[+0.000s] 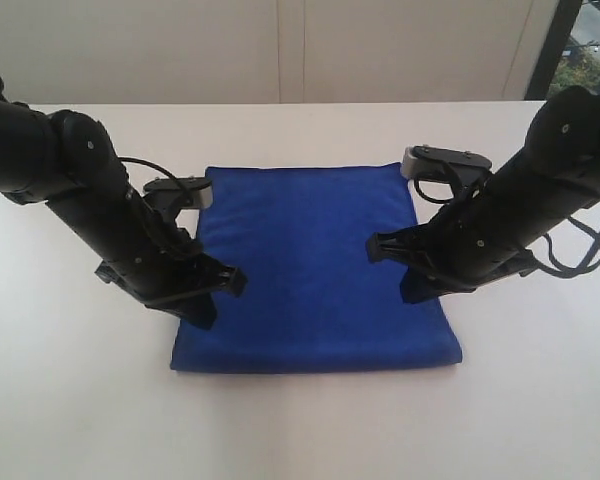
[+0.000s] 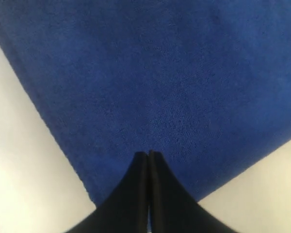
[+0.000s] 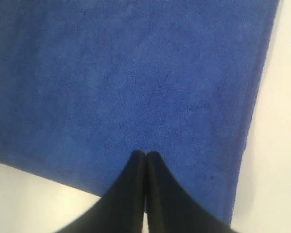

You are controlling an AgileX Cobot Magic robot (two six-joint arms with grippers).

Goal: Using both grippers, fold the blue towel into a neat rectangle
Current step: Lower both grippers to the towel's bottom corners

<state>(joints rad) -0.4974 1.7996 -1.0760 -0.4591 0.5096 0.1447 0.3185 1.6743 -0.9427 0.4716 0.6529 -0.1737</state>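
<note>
1. Blue towel (image 1: 315,270): lies flat on the white bench (image 1: 300,430), in the centre of the exterior view. It is a plain rectangle with fairly straight edges. Whether it is already doubled over cannot be told.
2. Left pincer (image 2: 149,155): tips pressed together with no cloth between them, poised over the towel's lower-left part near its edge. Contact with the fleece is unclear.
3. Right pincer (image 3: 145,154): tips together and empty, over the towel's right edge at mid-right of the frame.
4. Hazard: sideways travel while this low would probably drag the fleece, bunching or skewing it.
5. Hazard: uneven motion of the two arms could twist the rectangle off square.
6. Hazard: a shallow bite at an edge may let the cloth slip free.
</note>
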